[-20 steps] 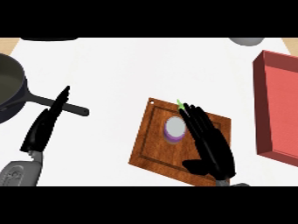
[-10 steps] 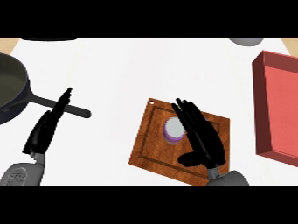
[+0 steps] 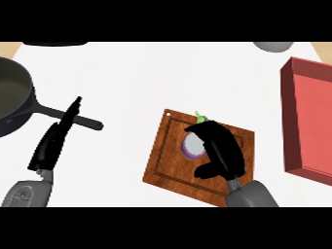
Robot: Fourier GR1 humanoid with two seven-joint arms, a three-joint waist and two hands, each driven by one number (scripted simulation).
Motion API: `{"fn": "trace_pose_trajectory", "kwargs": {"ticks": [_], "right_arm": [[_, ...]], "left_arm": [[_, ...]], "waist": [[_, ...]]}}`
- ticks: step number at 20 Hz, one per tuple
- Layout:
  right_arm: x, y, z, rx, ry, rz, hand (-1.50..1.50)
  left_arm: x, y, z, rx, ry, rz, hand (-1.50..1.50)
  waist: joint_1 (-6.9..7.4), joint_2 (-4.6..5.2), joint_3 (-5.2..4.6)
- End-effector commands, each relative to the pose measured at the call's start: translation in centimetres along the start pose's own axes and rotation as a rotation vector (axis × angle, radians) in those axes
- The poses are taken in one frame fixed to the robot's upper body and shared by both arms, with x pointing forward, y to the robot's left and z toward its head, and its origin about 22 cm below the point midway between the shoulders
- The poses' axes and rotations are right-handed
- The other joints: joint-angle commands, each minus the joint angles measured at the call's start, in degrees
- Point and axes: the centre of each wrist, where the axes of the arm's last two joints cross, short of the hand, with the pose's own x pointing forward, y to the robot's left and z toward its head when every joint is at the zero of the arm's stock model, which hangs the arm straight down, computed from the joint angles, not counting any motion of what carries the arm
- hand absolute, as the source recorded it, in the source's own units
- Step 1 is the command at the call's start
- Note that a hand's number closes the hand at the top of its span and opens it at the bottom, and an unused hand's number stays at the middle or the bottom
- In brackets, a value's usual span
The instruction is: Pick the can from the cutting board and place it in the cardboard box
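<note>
Head view, nearest first: two grey forearms come in from the lower edge. The right hand [image 3: 222,151] lies over the board [image 3: 167,168], a brown wooden slab set at an angle on the white counter. Its fingers bend over the far side of the can [image 3: 191,147] and its thumb sits on the near side, so the hand is closed round the can. The can is on the board, near the board's middle, with its pale, purple-rimmed top partly showing at the hand's left. A small green bit [image 3: 199,116] shows just beyond the fingers.

The left hand [image 3: 52,146] rests at the lower left, well apart from the board, fingers straight and pointing away, holding nothing. Its fingertips overlap the handle [image 3: 91,123] of a dark pot [image 3: 3,97] that stands at the left edge.

At the right edge stands the box [image 3: 289,126], red, open at the top, well apart from the board. At the far edge are a grey thing [image 3: 272,46] on the right and a dark thing [image 3: 53,44] on the left, both cut off.
</note>
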Motion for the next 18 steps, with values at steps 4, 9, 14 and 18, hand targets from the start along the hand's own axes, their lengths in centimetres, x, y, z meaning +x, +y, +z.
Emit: {"fn": "trace_pose_trajectory", "kwargs": {"ticks": [4, 9, 14, 18], "right_arm": [[-0.2, 1.6, 0.1, -0.161, -0.045, 0.091, 1.5], [1.9, 2.9, 0.3, -0.252, -0.041, 0.08, 1.5], [-1.3, -0.1, -0.4, -0.254, 0.059, 0.162, 1.5], [-3.8, -2.1, -2.4, 0.065, 0.325, 0.286, 1.5]], "left_arm": [[0.1, 1.5, -0.3, -0.004, 0.018, -0.006, 0.0], [0.9, -1.1, -1.8, -0.001, 0.001, -0.012, 0.0], [-0.5, 1.5, -0.5, 0.002, 0.003, -0.007, 0.0], [0.4, 1.0, -0.8, 0.01, -0.009, 0.004, 0.0]], "waist": [[0.17, 0.44, 0.42], [0.04, 0.48, 0.41], [0.08, 0.42, 0.39], [0.36, 0.48, 0.22]]}}
